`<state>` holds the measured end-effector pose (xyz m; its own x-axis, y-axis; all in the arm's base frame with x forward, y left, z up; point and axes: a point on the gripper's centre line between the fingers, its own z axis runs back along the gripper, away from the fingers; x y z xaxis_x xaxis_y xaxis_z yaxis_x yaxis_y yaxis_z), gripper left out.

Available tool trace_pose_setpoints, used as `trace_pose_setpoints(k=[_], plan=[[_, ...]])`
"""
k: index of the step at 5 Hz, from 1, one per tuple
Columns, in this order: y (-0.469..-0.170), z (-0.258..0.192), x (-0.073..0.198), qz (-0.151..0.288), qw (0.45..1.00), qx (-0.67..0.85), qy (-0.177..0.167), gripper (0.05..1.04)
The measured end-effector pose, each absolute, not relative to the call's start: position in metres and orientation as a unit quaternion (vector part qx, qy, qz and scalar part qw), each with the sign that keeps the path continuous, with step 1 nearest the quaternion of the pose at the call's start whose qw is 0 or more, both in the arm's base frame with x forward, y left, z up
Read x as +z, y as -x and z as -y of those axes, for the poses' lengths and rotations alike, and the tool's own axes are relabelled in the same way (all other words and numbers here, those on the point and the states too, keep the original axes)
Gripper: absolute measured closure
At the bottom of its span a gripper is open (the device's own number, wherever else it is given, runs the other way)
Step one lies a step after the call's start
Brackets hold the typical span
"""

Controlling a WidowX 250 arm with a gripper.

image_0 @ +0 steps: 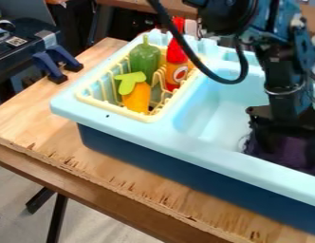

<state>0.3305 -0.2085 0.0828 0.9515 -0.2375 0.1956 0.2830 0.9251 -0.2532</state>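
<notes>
Purple cloth-like item [288, 153]: in basin of pale-blue sink [112, 115], just below my claw [283, 137]. Step in hand, by my judgement: close work at item. Whether claw is spread, pressed together or pinching, I cannot tell. Next move calls for checking whether item is held or not, minding basin wall. Surface: wooden worktop [115, 173], front edge splintered. Room: grey floor [103, 223], black equipment [14, 64] beyond worktop.
</notes>
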Motion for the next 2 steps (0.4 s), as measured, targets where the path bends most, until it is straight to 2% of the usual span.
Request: trace_pose_setpoints(k=[1,2], plan=[[-0.304,0.200,0.106,0.066,0.991,-0.108,0.051,0.082],[-0.288,0.189,0.161,0.109,0.989,-0.091,0.033,0.082]])
